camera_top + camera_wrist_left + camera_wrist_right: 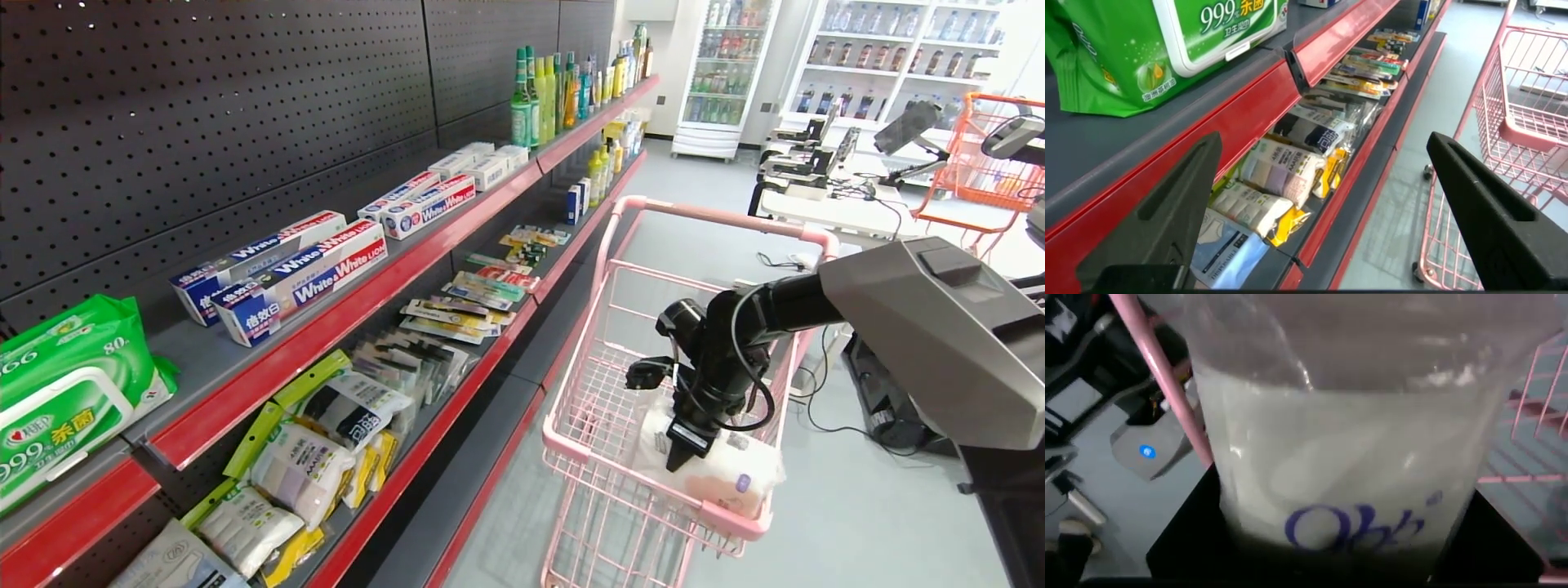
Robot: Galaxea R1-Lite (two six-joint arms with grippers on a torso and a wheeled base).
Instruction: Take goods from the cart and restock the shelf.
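1 pack (pixel 739 474) in right gripper (pixel 684 447), pink cart (pixel 718 217)

White plastic-wrapped pack (pixel 739 474) (purple print) — in the pink cart (pixel 718 217), near corner.

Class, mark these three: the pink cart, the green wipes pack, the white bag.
pink cart (pixel 718 218): head view, top handle bar.
green wipes pack (pixel 73 384): head view, front face.
white bag (pixel 1347 457): right wrist view, middle of its front.

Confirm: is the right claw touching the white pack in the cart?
Touching. Right wrist view: the white pack sits wedged between both fingers of the right claw, no gap.
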